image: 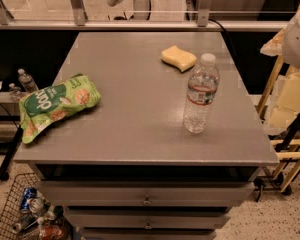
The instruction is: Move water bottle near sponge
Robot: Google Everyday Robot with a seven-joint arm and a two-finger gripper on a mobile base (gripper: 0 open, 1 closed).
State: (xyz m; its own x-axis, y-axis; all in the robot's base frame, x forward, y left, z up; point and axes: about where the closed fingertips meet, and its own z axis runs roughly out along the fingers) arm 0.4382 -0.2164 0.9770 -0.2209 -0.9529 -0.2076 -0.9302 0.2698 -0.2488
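The gripper is partly in the camera view, at the right edge, but I cannot tell whether it is wide, narrow or holding anything. The water bottle [201, 95] stands upright and free on the right half of the grey table [130, 84], with the sponge [178, 58] lying flat near it, just behind and to its left, the two apart. Well across the top, a green snack bag [57, 104] lies at the left edge, partly overhanging it.

A white rounded arm section [299, 34] shows at the far right edge of view, in the upper part, cut off by that edge; it is smooth, pale and bulbous; the hand's pale fingers show partly just below it.
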